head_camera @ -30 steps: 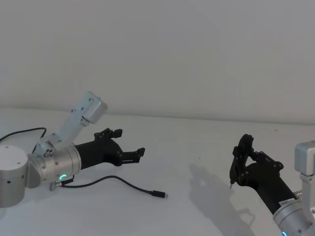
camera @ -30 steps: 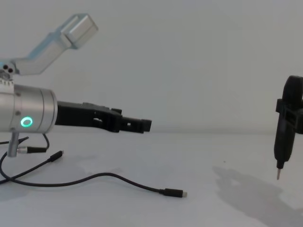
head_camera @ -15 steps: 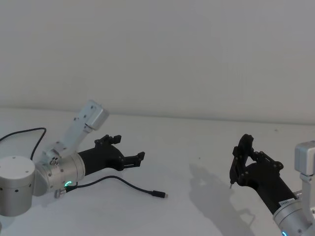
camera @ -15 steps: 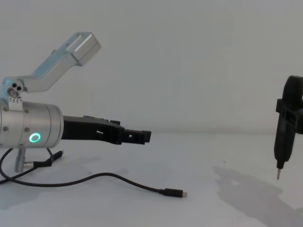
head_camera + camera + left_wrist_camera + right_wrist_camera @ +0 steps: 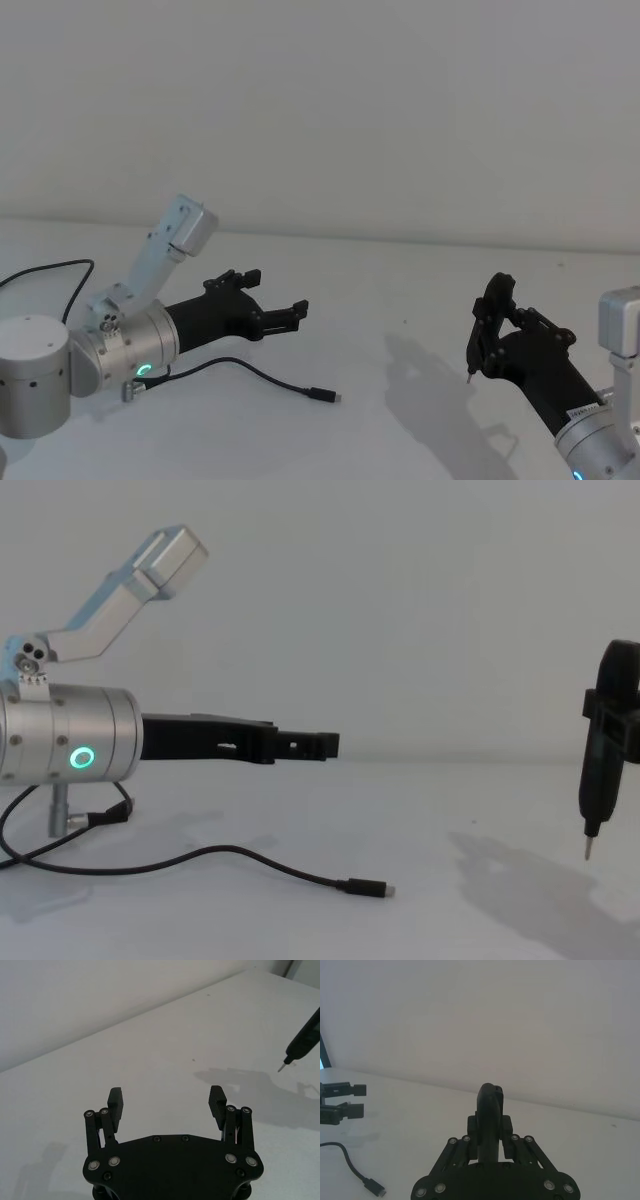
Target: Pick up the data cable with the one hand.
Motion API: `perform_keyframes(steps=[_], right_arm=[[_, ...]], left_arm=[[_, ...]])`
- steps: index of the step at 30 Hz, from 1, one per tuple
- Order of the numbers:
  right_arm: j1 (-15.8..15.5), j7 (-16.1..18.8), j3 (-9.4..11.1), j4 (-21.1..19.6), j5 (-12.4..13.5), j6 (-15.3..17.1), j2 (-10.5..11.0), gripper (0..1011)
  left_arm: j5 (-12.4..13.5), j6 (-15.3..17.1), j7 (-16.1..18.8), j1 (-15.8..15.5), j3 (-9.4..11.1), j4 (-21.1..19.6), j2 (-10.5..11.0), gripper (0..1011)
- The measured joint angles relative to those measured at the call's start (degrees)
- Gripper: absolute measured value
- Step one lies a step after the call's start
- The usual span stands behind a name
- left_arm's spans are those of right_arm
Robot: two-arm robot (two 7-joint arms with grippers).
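Data cable (image 5: 255, 370) flat on bench (image 5: 400, 430), not yet picked up. Far left: left hand (image 5: 275, 293) hovering clear of bench, released, fingers (image 5: 115, 1096) spread wide with nothing between, pointing rightward and roughly level in chest view. Cable directly below it and a bit nearer the robot, not touching. Long axis about left-to-right: out from under the left wrist, over a slight hump, ending at free plug (image 5: 364, 888) just right of the fingertips. Judged next: tip hand down and lower onto the mid-run, fingers straddling across the cord, not along it. Thin cord flat on bench, so easy to miss or skate. Far right: right hand (image 5: 490, 1127) well apart from the cable, clenched on black tool (image 5: 600, 750), metal tip down, parked. Left hand clearly nearer.
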Motion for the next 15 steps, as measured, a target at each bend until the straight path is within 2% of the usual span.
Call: perform_keyframes(steps=[7, 15], right_arm=[[0.00, 0.00, 0.00, 0.00, 0.00, 0.00, 0.00, 274], [0.00, 0.00, 0.00, 0.00, 0.00, 0.00, 0.00, 275]], left_arm=[[-0.11, 1.22, -1.16, -0.55, 0.67, -0.62, 1.23, 1001], [1.61, 2.73, -2.39, -2.04, 2.70, -0.92, 3.26, 1001]])
